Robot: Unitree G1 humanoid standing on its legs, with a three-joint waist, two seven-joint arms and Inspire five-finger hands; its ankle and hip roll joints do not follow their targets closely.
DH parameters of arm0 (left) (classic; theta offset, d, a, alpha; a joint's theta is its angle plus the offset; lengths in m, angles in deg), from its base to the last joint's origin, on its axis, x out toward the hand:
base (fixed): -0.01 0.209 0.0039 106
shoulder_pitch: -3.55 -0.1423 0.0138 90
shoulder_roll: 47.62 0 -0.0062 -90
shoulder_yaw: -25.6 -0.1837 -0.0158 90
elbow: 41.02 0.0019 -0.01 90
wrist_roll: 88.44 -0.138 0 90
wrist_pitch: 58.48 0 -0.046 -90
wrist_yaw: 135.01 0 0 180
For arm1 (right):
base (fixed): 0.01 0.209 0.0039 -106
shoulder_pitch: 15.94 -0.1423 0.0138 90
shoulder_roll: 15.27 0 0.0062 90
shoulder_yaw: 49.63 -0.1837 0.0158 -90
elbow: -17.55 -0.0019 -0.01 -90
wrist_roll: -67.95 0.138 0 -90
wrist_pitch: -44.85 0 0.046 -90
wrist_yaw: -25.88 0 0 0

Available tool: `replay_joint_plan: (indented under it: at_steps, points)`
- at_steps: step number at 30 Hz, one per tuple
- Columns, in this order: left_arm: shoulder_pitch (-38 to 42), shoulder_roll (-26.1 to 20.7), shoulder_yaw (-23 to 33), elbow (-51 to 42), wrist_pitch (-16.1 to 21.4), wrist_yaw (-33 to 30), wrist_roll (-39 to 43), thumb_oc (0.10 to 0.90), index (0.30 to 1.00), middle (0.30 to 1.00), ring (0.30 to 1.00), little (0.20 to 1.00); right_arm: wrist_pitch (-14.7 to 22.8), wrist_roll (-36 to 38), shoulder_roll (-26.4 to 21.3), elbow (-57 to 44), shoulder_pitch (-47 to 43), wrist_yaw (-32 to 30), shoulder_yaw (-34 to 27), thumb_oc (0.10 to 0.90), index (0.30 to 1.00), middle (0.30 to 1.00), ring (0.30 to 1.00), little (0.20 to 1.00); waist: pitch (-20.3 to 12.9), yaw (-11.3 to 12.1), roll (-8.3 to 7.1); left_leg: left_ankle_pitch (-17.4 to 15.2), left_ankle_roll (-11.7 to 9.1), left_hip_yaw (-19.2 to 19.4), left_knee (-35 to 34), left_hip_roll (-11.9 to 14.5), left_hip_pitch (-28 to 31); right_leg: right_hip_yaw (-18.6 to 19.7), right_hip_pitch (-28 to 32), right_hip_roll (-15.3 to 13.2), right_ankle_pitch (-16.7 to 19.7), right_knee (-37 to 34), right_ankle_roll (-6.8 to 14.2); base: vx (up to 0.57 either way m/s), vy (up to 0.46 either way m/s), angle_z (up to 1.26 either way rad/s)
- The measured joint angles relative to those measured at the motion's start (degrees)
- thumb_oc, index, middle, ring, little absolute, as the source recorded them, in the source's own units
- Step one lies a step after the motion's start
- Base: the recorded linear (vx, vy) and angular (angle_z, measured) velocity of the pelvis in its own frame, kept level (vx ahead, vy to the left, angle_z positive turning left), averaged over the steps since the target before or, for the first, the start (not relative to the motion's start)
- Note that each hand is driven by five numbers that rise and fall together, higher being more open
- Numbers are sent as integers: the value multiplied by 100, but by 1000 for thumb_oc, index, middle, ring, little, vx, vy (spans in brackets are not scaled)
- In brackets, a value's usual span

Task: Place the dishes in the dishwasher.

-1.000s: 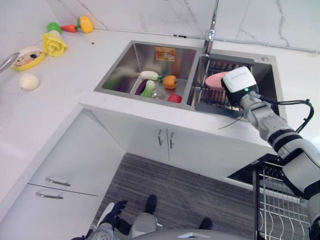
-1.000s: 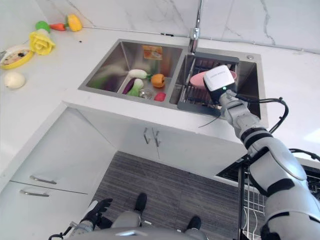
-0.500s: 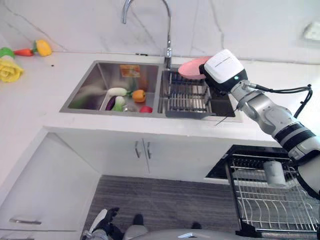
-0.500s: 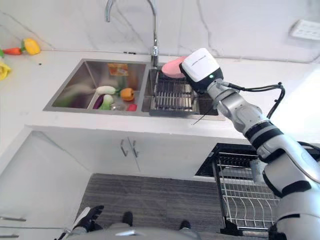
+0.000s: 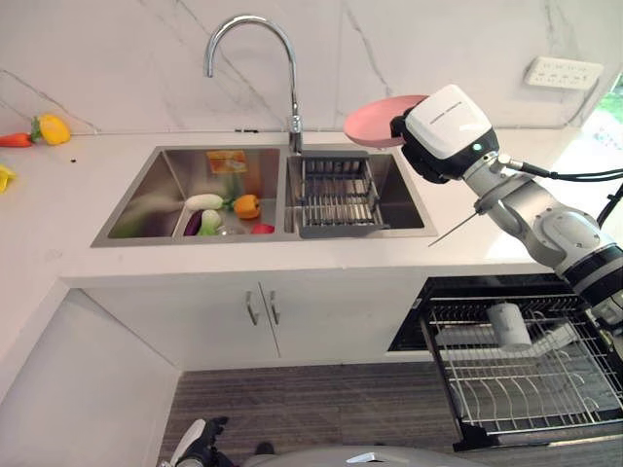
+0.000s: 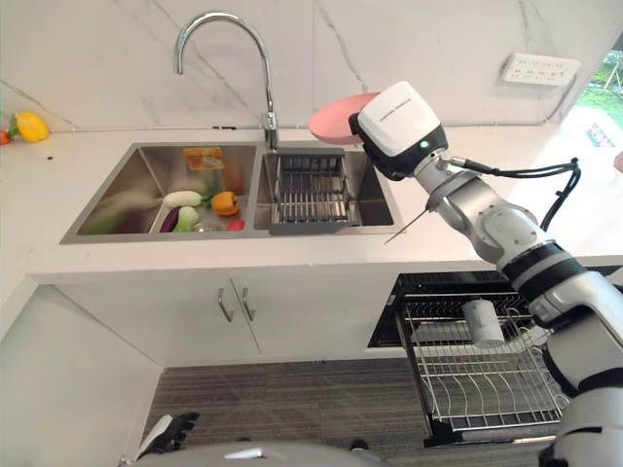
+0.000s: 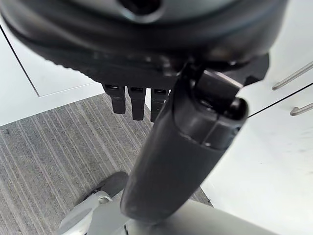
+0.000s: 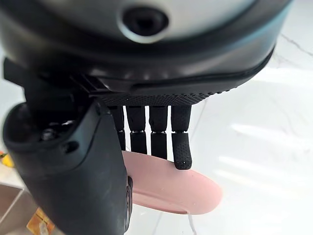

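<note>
The sink (image 5: 195,209) is my landmark. Below and right of it the dishwasher rack (image 5: 526,365) stands pulled out. Above the sink's right basin I hold the pink plate (image 5: 375,122) in my right hand (image 8: 146,139), fingers over the rim, thumb beneath. It looks stiff, light and smooth, likely slippery, so an edge pinch suits. My left hand (image 7: 134,105) hangs low with fingers relaxed.

A pink plate (image 5: 378,121) is showing against white grey-veined marble wall (image 5: 117,58), beside a steel sink (image 5: 185,165) holding orange, green and purple vegetables (image 5: 226,209).
</note>
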Motion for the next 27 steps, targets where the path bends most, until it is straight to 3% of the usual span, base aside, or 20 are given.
replay_joint_plan:
  at_steps: [9, 11, 19, 27]
  points:
    - [-24, 22, 25, 72, -44, -7, -209, 800, 900, 900, 900, 900, -11, -7, -376, -1075, 1403, -396, -1640, 400, 300, 300, 300, 300, -72, -104, -21, -74, 1, 191, -1, -4, 110, 184, -11, -7, 10, 0, 18, -18, 20, -11]
    - [-38, 41, 28, 98, -67, -2, -244, 800, 900, 900, 900, 900, -125, -4, -402, -1209, 1744, -569, -2137, 400, 300, 300, 300, 300, -89, -242, 0, -84, -14, 259, -2, -3, 155, 258, -14, -4, 13, 0, 19, -35, 7, -15]
    - [2, 101, 45, 155, -121, -9, -403, 800, 900, 900, 900, 900, -375, -3, -595, -1668, 2425, -766, -2904, 400, 300, 300, 300, 300, -130, -408, 55, -138, -6, 546, -3, -7, 268, 513, -87, -2, 62, 23, 39, -51, 47, -20]
    - [151, 109, 32, 184, -173, 10, -405, 800, 900, 900, 900, 900, -337, -13, -577, -2589, 4778, -710, -4275, 400, 300, 300, 300, 300, -27, -715, -169, -239, 38, 908, -5, -149, 515, 878, -105, -108, 133, 35, 175, -110, 150, -22]
